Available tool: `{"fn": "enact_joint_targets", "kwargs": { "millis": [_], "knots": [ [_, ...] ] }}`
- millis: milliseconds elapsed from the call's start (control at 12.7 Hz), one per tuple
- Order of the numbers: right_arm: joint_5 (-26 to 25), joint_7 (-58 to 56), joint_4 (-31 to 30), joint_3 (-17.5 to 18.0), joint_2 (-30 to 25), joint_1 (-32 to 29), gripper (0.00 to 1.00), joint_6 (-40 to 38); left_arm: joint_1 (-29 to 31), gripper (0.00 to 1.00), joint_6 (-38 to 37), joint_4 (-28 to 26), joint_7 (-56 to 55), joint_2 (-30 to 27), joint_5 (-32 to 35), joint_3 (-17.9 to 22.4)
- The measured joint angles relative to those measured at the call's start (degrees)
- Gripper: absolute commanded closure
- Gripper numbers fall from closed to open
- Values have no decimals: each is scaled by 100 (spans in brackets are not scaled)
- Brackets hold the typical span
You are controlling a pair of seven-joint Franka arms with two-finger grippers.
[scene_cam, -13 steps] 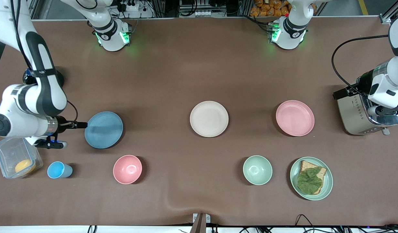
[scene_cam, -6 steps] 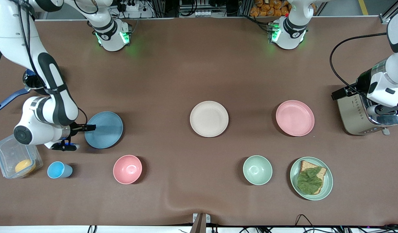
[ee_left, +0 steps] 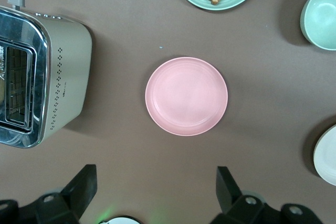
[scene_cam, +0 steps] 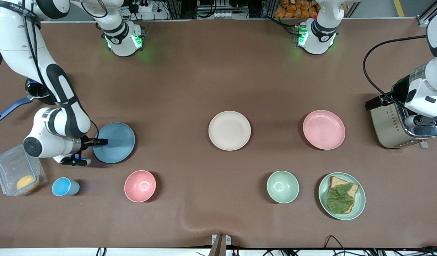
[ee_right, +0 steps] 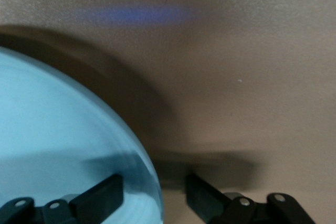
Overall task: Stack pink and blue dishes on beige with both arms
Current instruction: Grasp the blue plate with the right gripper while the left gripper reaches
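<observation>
The light blue plate (scene_cam: 115,143) lies toward the right arm's end of the table. My right gripper (scene_cam: 100,142) is at its rim, closing; in the right wrist view one finger (ee_right: 100,195) is over the blue plate (ee_right: 58,145) and the other is outside the rim, so the right gripper (ee_right: 152,192) straddles the edge. The beige plate (scene_cam: 229,130) sits bare at mid-table. The pale pink plate (scene_cam: 324,129) lies toward the left arm's end. My left gripper (ee_left: 156,182) hangs open and empty, high above the table beside the pink plate (ee_left: 186,96).
A toaster (scene_cam: 399,124) stands under the left arm's wrist. Nearer the front camera are a blue cup (scene_cam: 64,187), a pink bowl (scene_cam: 140,186), a green bowl (scene_cam: 282,186) and a green plate with toast (scene_cam: 341,196). A clear container (scene_cam: 17,174) sits by the right arm.
The right arm has swung in toward the blue plate, and its fingers now reach over the rim. The left arm has hardly moved.
</observation>
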Motion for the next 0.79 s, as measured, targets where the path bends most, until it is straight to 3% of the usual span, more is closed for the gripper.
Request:
{"fn": "enact_joint_targets", "kwargs": {
  "millis": [395, 789],
  "knots": [
    [1, -475, 1, 27, -166, 0, 100, 80, 6, 0, 0, 19, 0, 0, 0, 0],
    [17, -563, 578, 116, -736, 6, 100, -1310, 4, 0, 0, 18, 0, 6, 0, 0]
  ]
}}
